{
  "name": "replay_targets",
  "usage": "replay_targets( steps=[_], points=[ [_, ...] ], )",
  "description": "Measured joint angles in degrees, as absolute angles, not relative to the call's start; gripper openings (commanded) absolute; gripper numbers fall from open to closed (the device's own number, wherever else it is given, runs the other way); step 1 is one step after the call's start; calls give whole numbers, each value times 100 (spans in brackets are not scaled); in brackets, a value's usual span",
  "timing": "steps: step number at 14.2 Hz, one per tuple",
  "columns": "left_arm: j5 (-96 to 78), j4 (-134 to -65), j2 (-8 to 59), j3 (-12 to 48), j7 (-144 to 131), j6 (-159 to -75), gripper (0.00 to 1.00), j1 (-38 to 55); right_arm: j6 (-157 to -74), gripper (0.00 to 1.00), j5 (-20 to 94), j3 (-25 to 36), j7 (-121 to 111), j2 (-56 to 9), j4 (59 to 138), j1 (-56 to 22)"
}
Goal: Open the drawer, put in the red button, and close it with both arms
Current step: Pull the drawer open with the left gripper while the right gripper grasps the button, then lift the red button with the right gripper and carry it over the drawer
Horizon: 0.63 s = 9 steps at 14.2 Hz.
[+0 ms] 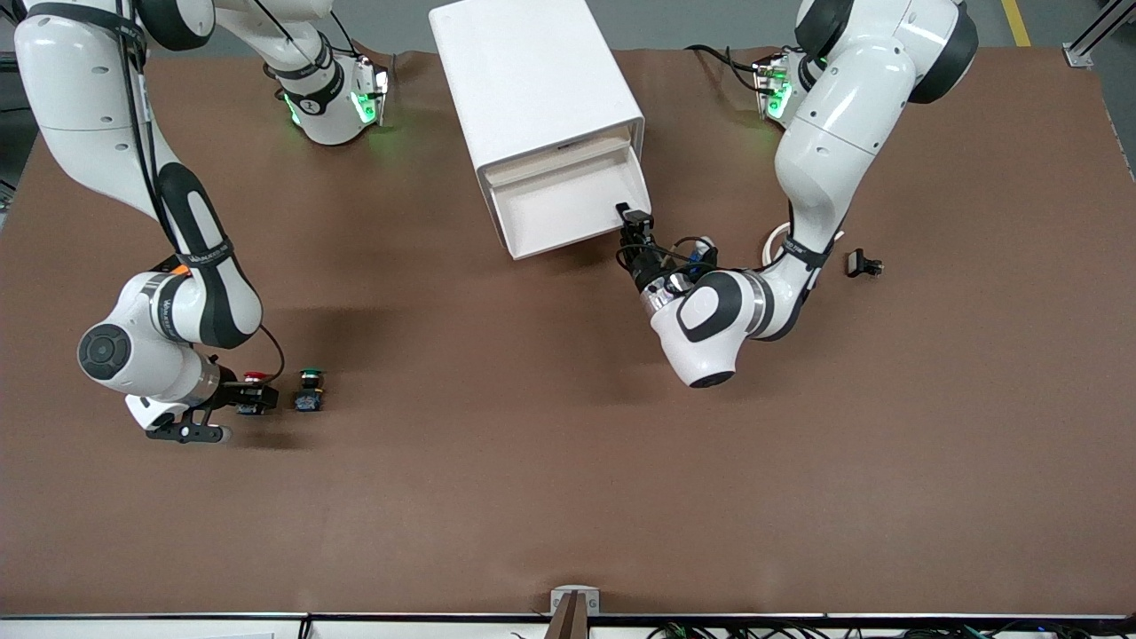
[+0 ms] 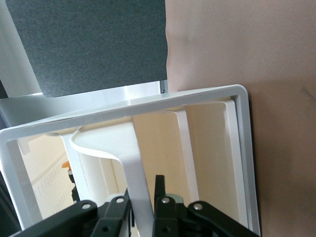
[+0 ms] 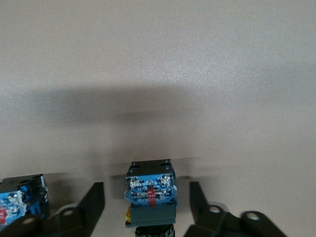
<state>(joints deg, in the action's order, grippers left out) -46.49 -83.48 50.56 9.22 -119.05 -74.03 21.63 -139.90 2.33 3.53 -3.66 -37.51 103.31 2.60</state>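
The drawer (image 1: 561, 211), the top one in the white cabinet (image 1: 531, 80), stands pulled out and empty. My left gripper (image 1: 634, 222) is at the drawer's front corner toward the left arm's end. In the left wrist view it (image 2: 143, 192) is shut on the drawer's white front lip (image 2: 132, 148). The red button (image 1: 255, 390) lies on the table near the right arm's end, its red cap pointing away from the front camera. My right gripper (image 1: 251, 397) is low around it, open. In the right wrist view the fingers (image 3: 94, 197) stand apart on both sides of its blue base (image 3: 150, 189).
A green-capped switch (image 1: 311, 390) lies right beside the red button, toward the table's middle; it also shows in the right wrist view (image 3: 19, 200). A small black part (image 1: 863, 264) and a white cable loop (image 1: 775, 240) lie near the left arm.
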Motion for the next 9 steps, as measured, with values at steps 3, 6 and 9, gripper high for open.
replay_targets(
  steps=[3,6,9],
  points=[
    [-4649,-8307,5056,917,-11834,-7498,22,2115,-13988,0,234,353,-363,-3749,10330,260],
    [-4649,-8302,5056,913,-11796,-7519,62,2083,-13781,0,242,352,-345,-3712,10246,260],
    [-4648,-8297,5060,907,-11791,-7545,100,2083,-12771,0,356,323,229,-3257,9980,165]
  ],
)
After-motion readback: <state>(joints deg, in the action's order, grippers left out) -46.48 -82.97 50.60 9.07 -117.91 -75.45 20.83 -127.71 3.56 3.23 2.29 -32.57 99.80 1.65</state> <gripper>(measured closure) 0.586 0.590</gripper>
